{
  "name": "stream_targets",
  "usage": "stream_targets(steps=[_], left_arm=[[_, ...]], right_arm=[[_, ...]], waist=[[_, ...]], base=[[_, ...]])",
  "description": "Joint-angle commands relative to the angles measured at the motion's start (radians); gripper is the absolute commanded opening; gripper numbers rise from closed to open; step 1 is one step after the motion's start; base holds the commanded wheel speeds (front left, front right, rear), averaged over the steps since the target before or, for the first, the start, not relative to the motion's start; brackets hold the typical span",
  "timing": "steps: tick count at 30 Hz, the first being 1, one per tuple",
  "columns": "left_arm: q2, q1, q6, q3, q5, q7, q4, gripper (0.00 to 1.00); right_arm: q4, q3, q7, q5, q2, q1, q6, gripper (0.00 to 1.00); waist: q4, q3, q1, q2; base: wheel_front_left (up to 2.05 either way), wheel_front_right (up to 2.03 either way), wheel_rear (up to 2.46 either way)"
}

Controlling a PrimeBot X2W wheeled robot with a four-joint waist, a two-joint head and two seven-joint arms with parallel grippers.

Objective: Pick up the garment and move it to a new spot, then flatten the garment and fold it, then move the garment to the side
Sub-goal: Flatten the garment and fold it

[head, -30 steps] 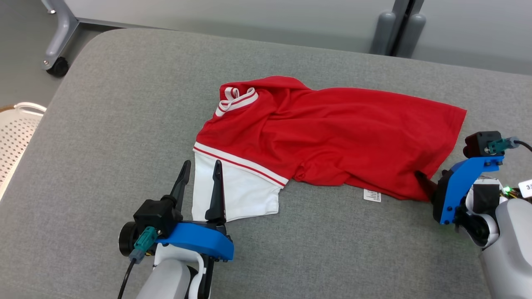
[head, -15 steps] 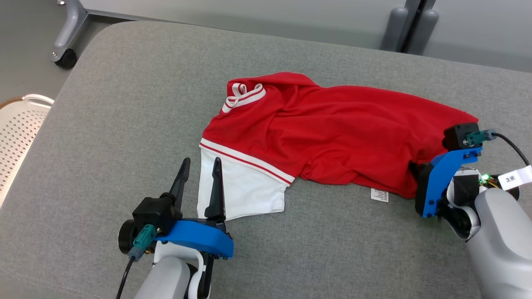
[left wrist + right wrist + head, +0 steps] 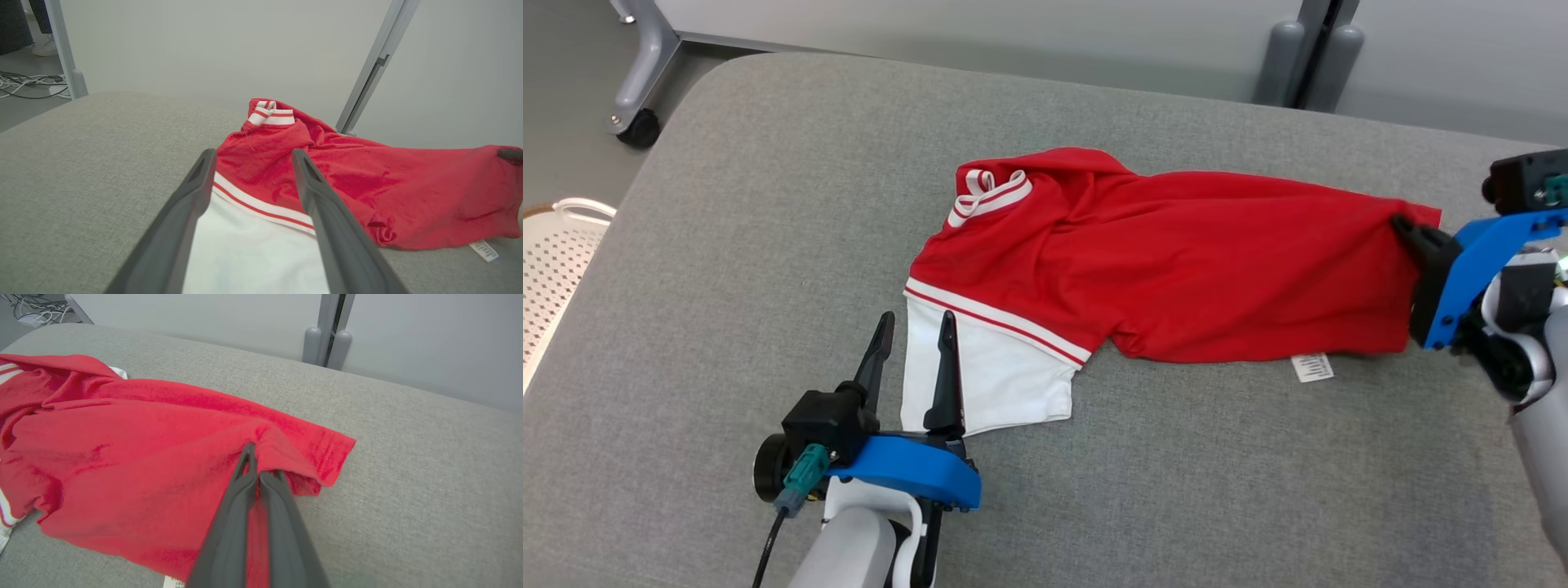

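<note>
**Shirt pinched at the hem, sleeve end not yet taken**

A red shirt (image 3: 1176,269) lies rumpled mid-cushion (image 3: 768,204), collar toward the robot's left, hem toward its right. At the hem, the right gripper (image 3: 250,451) is clamped tight on a fold, holding that edge off the cushion, probably as the lifting anchor. The left gripper (image 3: 917,320) is spread wide and empty, straddling the white sleeve (image 3: 988,384). It is likely lined up to take that end so the cloth carries taut.

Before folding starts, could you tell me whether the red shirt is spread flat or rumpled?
Rumpled: the red shirt shows folds across its body, and the right gripper pinches its corner.
</note>
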Motion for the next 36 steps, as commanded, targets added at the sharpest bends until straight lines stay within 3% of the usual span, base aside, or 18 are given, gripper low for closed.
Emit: stream_targets(steps=[1, 11, 12, 13, 14, 21, 24, 29, 36], left_arm=[[-0.002, -0.005, -0.005, -0.006, 0.002, -0.005, -0.006, 1.0], [-0.002, -0.032, 0.001, -0.04, -0.014, -0.005, -0.019, 1.0], [-0.002, -0.035, 0.001, -0.042, -0.015, -0.005, -0.021, 1.0], [-0.002, -0.037, 0.001, -0.041, -0.015, -0.005, -0.023, 1.0], [-0.002, -0.039, 0.002, -0.042, -0.015, -0.005, -0.023, 1.0], [-0.002, -0.039, 0.007, -0.035, -0.006, -0.005, -0.022, 1.0], [-0.001, -0.037, 0.005, -0.028, 0.005, -0.005, -0.021, 1.0], [-0.001, -0.022, 0.0, -0.003, 0.025, -0.005, -0.014, 1.0], [-0.001, -0.004, -0.014, 0.023, 0.048, -0.005, -0.006, 1.0]], right_arm=[[0.006, -0.01, 0.005, -0.009, -0.007, -0.025, 0.001, 0.0], [0.189, -0.105, -0.048, -0.162, -0.009, -0.162, 0.0, 0.0], [0.212, -0.115, -0.066, -0.179, -0.003, -0.173, 0.0, 0.05], [0.236, -0.123, -0.081, -0.194, 0.005, -0.182, 0.0, 0.47], [0.258, -0.136, -0.103, -0.209, 0.007, -0.191, 0.0, 1.0], [0.342, -0.16, -0.215, -0.272, 0.034, -0.248, 0.0, 1.0], [0.343, -0.124, -0.248, -0.269, 0.038, -0.268, 0.001, 1.0], [0.29, -0.02, -0.28, -0.212, 0.016, -0.23, 0.001, 1.0], [0.132, 0.111, -0.29, -0.082, -0.004, -0.055, 0.001, 1.0]], waist=[[0.006, 0.006, 0.0, 0.0], [0.073, 0.057, 0.0, 0.0], [0.078, 0.062, 0.0, 0.0], [0.08, 0.065, 0.0, 0.0], [0.082, 0.067, 0.0, 0.0], [0.054, 0.067, 0.0, 0.0], [0.022, 0.052, 0.0, 0.0], [-0.045, 0.016, 0.0, 0.0], [-0.131, -0.008, 0.0, 0.0]], base=[[0.0, 0.0, 0.0], [0.0, 0.0, 0.0], [0.0, 0.0, 0.0], [0.0, 0.0, 0.0], [0.0, 0.0, 0.0], [0.0, 0.0, 0.0], [0.0, 0.0, 0.0], [0.0, 0.0, 0.0], [0.0, 0.0, 0.0]])
